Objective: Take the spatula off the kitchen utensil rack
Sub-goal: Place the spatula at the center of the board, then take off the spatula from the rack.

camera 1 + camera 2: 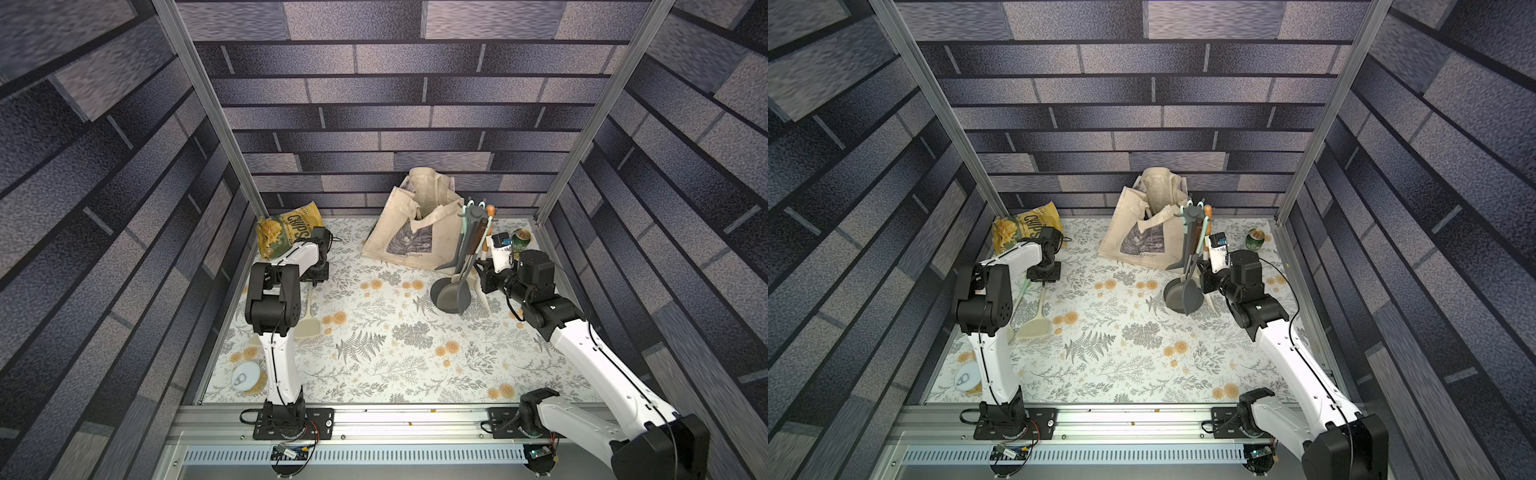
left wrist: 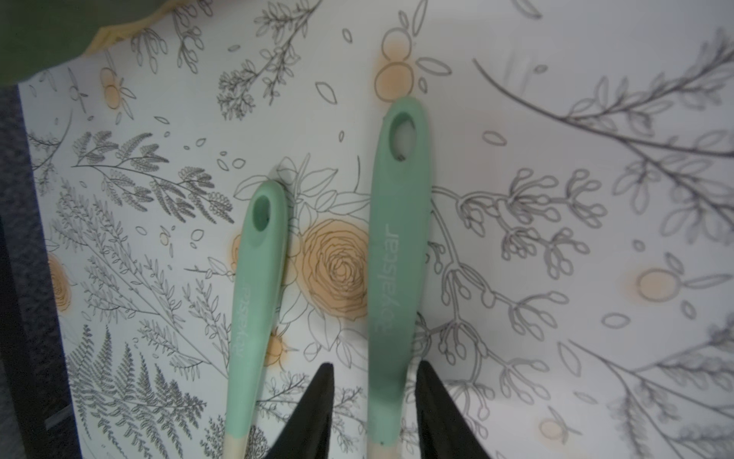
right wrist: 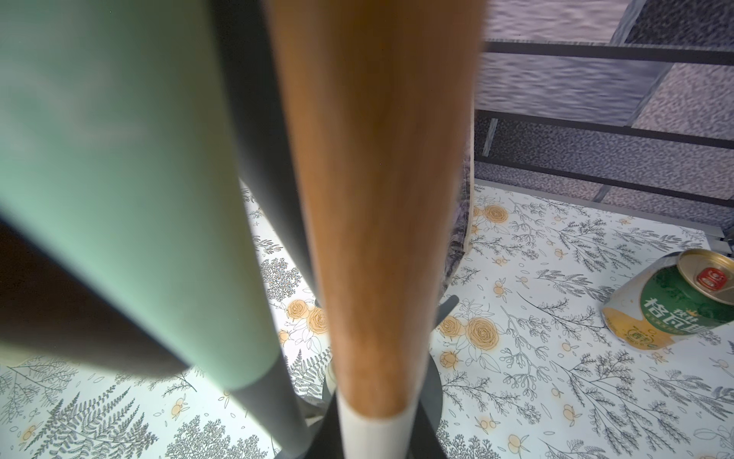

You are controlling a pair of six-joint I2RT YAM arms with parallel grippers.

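Observation:
The kitchen utensil rack (image 1: 473, 215) (image 1: 1192, 212) stands at the back right, with grey and mint-handled utensils hanging from its star top. My right gripper (image 3: 375, 401) (image 1: 484, 266) is shut on the white shaft of a wood-handled utensil (image 3: 377, 198) that hangs beside the rack's pole. At the left, a spatula (image 2: 397, 258) (image 1: 1036, 326) with a mint handle and a beige flat head lies on the table. My left gripper (image 2: 374, 365) straddles its handle, open, with a gap on both sides. A second mint-handled utensil (image 2: 254, 286) lies beside it.
A chips bag (image 1: 286, 235) lies at the back left behind the left arm. A cloth tote bag (image 1: 415, 232) leans just behind the rack. A dented green can (image 1: 520, 240) (image 3: 671, 302) sits right of it. A pull-tab tin (image 1: 247, 376) stands by the left arm's base.

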